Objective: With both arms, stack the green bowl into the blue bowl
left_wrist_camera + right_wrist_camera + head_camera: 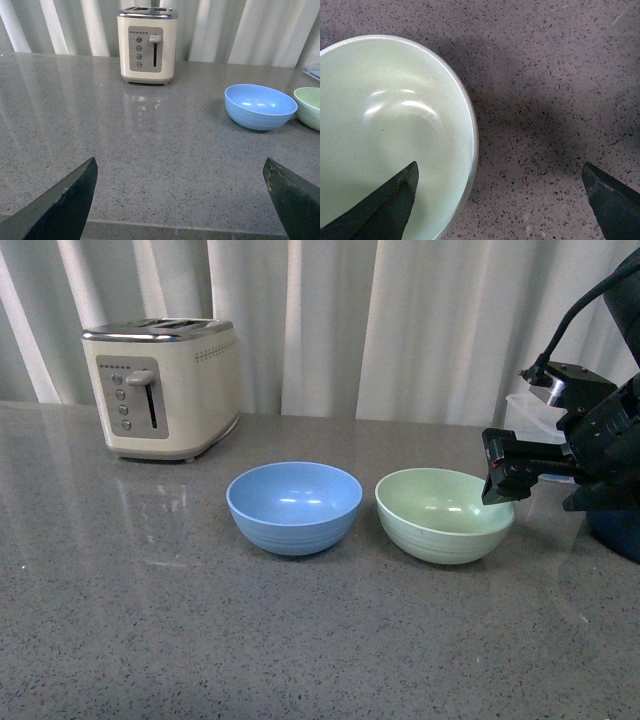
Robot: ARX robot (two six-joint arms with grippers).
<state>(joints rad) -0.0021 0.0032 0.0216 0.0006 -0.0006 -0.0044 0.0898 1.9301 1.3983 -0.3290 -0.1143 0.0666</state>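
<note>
Green bowl (445, 518) rim within spread right gripper (500, 167); left gripper (179, 161) spread; blue bowl (294, 508) beside.

Two bowls: one green bowl (445, 515), its rim between the spread jaws of the right gripper (500, 170), and one blue bowl (294, 507), well ahead of the wide-apart jaws of the left gripper (179, 167) and off to one side of them. One cream toaster (163, 387), far ahead of the left jaws, with two slots, four round buttons and one lever. Two grippers, each showing two black fingers (65, 200). One arm in the front view, the right arm (600, 430). One translucent container (525, 415) just behind the right jaws. One dark navy pot (615, 530), partly cut off. One grey speckled counter (300, 640)
</note>
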